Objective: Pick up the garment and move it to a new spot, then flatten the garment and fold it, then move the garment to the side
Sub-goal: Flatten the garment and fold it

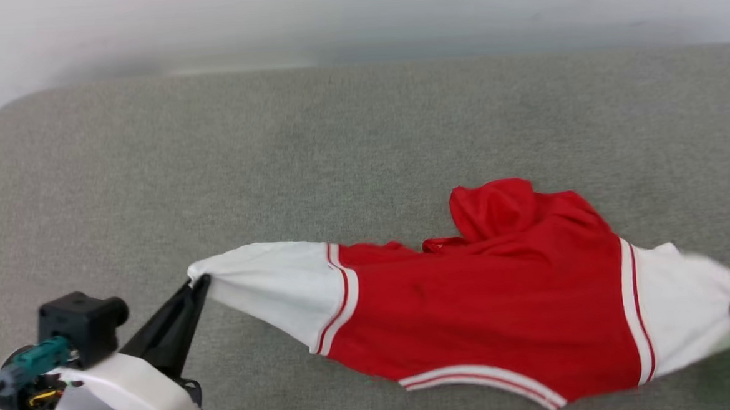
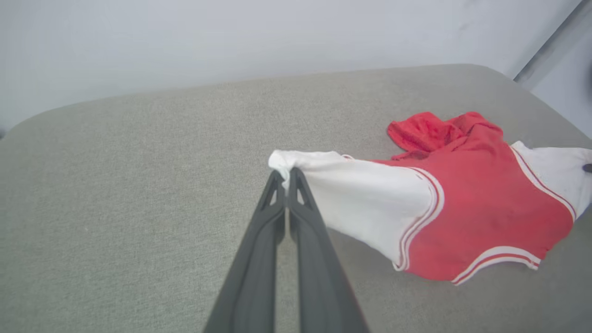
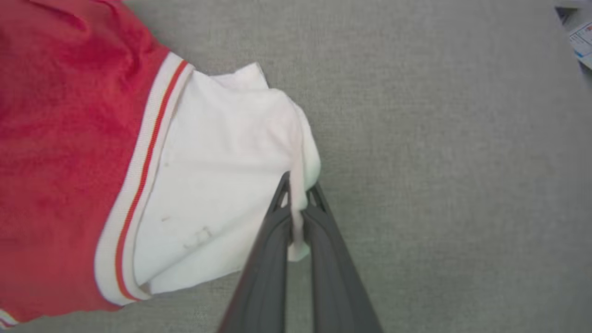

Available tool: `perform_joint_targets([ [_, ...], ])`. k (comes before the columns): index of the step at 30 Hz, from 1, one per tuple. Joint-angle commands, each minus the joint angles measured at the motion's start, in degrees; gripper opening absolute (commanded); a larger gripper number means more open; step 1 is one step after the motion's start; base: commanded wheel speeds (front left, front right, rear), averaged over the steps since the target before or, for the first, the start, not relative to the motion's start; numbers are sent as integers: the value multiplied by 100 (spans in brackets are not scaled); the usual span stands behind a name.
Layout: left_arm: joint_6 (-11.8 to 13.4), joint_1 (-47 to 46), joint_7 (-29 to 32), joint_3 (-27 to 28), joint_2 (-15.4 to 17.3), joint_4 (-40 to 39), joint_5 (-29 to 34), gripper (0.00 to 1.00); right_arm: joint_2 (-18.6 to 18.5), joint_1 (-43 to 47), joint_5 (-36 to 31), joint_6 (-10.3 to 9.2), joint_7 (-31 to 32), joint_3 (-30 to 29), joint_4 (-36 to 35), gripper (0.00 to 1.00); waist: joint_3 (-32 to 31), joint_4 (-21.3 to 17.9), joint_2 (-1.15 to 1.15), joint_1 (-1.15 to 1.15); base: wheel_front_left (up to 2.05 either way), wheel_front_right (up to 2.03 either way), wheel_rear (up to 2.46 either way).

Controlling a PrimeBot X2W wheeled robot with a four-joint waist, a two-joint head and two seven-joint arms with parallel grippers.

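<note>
Head view: the garment [image 1: 489, 311] lies stretched over the grey surface [image 1: 361, 136], with its long axis running sleeve to sleeve from one pair of fingers to the other. The left fingers [image 1: 171, 324] are closed on the tip of one white sleeve and the right fingers [image 3: 273, 249] on the other sleeve's edge. The red body spans between them, bunched on its far side.

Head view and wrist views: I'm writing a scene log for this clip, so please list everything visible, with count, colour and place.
garment: one, red with white sleeves and striped trim, stretched across the padded surface, right of centre
padded surface: one, grey-green fabric, under the garment
wall: one, pale grey, behind the padded surface
left gripper: one, dark, shut on one white sleeve end
right gripper: one, dark, shut on the other sleeve end
</note>
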Motion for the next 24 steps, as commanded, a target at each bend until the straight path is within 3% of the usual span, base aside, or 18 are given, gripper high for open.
perform_joint_targets([
  [1,-32,68,-96,116,-7,-46,-98,0,-85,-80,65,-4,-18,-24,-156,0,-218,-109,0,0,0,0,0],
  [7,-1,144,-293,623,265,-161,-180,0,-320,-479,415,-4,202,-111,-916,0,-505,-248,0,0,0,0,0],
  [12,-46,-148,-447,1420,599,-404,-407,0,-461,-1347,926,-4,711,-274,-1663,0,-702,-392,0,0,0,0,0],
  [20,-89,-998,-612,2331,961,-467,-592,0,-416,-2741,1214,-4,1181,-174,-1917,0,-777,-519,0,0,0,0,0],
  [24,-66,-1398,-610,2497,1084,-423,-585,0,-533,-3151,1092,-4,1265,-43,-1863,0,-756,-537,0,0,0,0,0],
])
